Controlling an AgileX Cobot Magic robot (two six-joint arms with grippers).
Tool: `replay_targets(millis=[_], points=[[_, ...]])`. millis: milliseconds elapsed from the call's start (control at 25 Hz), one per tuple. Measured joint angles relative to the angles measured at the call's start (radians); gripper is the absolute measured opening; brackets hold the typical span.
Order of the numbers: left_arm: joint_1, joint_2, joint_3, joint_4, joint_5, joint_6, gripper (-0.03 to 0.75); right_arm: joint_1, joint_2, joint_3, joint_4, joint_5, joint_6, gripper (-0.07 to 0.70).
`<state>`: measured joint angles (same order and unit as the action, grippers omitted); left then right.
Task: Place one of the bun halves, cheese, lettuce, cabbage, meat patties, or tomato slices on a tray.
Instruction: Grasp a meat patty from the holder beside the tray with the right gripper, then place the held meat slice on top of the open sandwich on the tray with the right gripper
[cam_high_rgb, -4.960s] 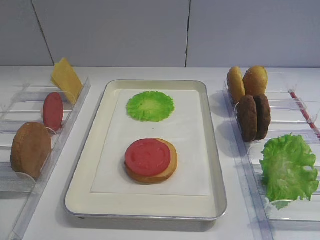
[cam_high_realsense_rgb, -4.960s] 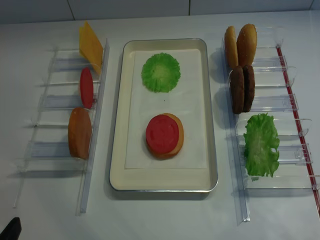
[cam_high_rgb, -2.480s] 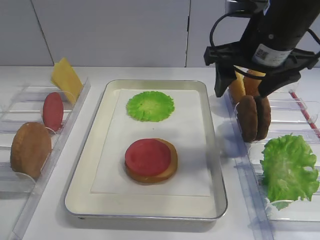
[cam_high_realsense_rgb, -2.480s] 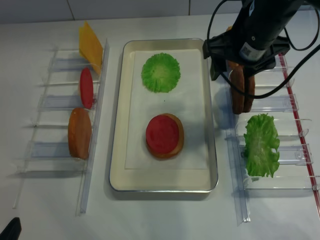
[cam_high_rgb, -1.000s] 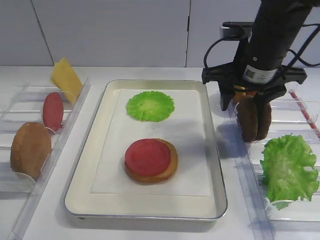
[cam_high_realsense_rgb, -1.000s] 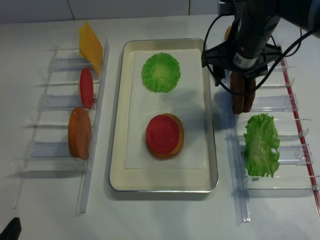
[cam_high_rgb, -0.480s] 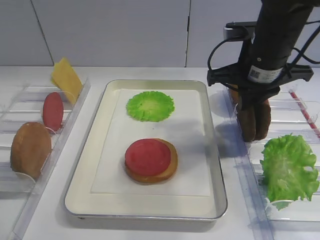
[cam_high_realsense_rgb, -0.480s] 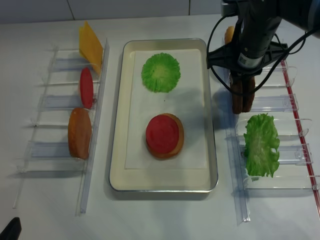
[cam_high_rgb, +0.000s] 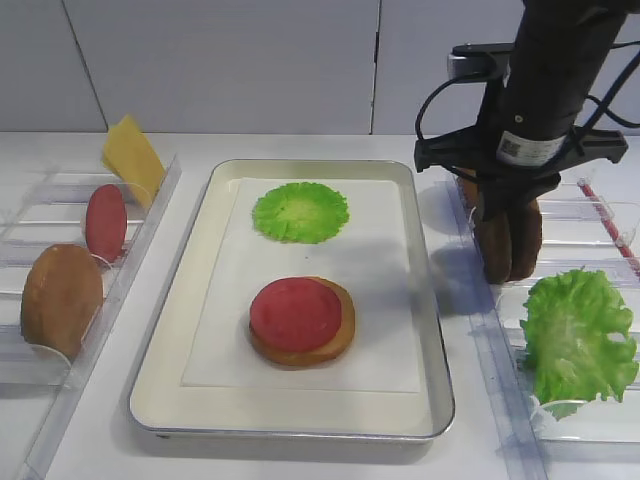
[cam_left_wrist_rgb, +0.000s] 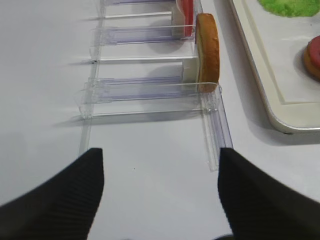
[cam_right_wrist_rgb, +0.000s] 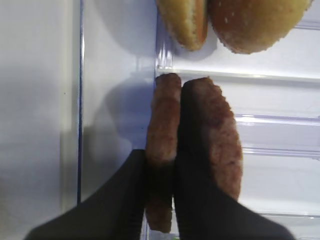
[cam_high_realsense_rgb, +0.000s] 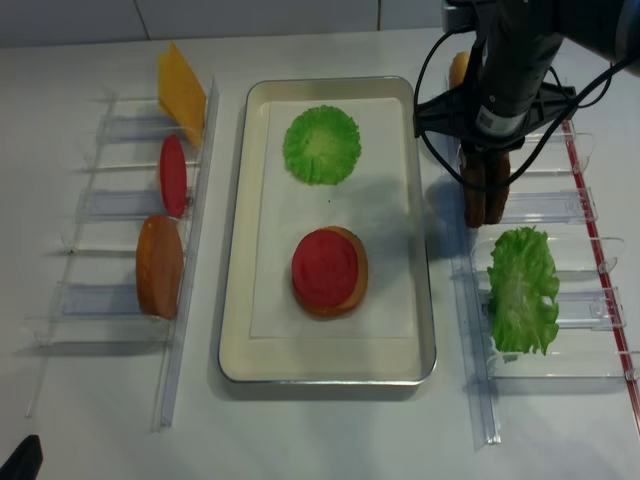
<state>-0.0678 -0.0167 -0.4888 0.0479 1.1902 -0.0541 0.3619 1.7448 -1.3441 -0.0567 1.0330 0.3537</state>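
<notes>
No legible text, number or brand appears in any view. The only marking is a small white label (cam_high_rgb: 520, 147) on the right arm's black wrist housing — it bears a square code pattern and a line of print too small and blurred to read. The same label (cam_high_realsense_rgb: 487, 117) shows in the overhead view — equally unreadable.

The right gripper (cam_right_wrist_rgb: 160, 175) points straight down over the right-hand rack (cam_high_rgb: 590, 215), its two dark fingers (cam_right_wrist_rgb: 125, 195) pinched on either side of one upright meat patty (cam_right_wrist_rgb: 162, 130), while the left gripper (cam_left_wrist_rgb: 160, 195) hangs with fingers spread apart.
</notes>
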Motion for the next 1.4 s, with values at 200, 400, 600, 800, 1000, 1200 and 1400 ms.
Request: replay_targets(millis=[200,400,600,800,1000,1200,1400], points=[[0.0,0.0,0.0,0.0,0.0,0.0,0.485,0.0,-0.032,0.0,0.008,0.025,0.0,0.138],[0.0,0.0,0.0,0.0,0.0,0.0,0.485,0.0,-0.12,0.0,0.016,0.032,0.006,0.138],[0.0,0.0,0.0,0.0,0.0,0.0,0.485,0.0,-0.164,-0.005,0.057,0.05,0.009,0.138],[0.0,0.0,0.0,0.0,0.0,0.0,0.485,0.0,-0.221,-0.034,0.166,0.104,-0.038,0.138],[0.0,0.0,0.0,0.0,0.0,0.0,0.485,0.028,-0.373,-0.024,0.259,0.176,-0.114,0.138],[0.0,0.0,0.0,0.0,0.0,0.0,0.485,0.091,-0.628,0.136,0.293,0.169,-0.12,0.138],[0.0,0.0,0.0,0.0,0.0,0.0,0.485,0.099,-0.839,0.336,0.383,0.114,-0.116,0.138]])
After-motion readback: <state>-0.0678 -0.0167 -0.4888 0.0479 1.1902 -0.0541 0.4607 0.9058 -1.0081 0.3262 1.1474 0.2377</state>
